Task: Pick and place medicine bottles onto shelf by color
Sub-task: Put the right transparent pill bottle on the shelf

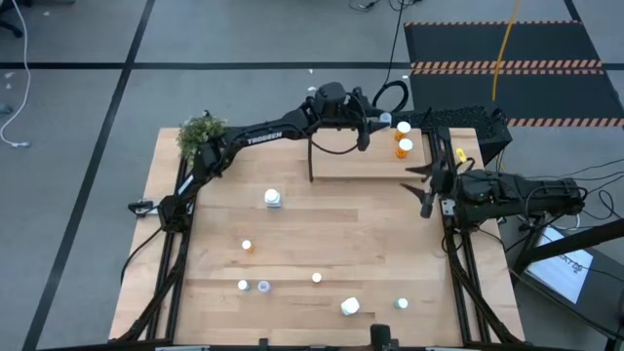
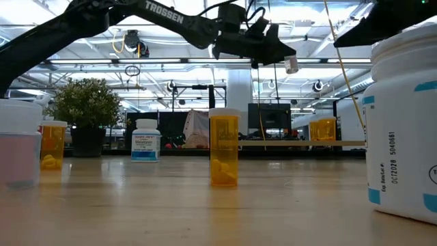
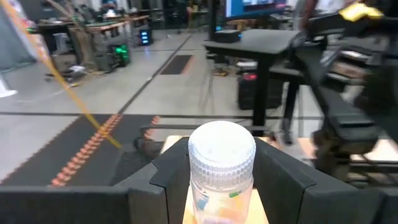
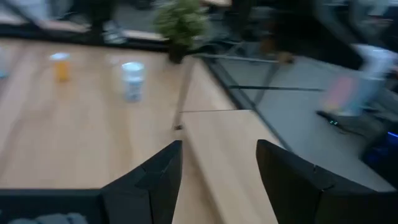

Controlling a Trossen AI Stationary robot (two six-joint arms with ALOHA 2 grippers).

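Left gripper, upper centre of the high view, clamps a clear bottle upright, directly above the shelf by two orange bottles. Right gripper moves, open, empty, nearby.

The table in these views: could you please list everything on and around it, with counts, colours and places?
Shelf: one, light wood, far side of the table, right of centre.
Orange bottles: two on the shelf, right part; others loose on the table near the front.
White bottle: one, table middle; a larger one at the front.
Clear bottles: one, white cap, gripped; others on the table near the front left.
Plant: one, green, far left corner.
Left pincer: holding a clear bottle above the shelf.
Right pincer: open, empty, by the shelf's right end.
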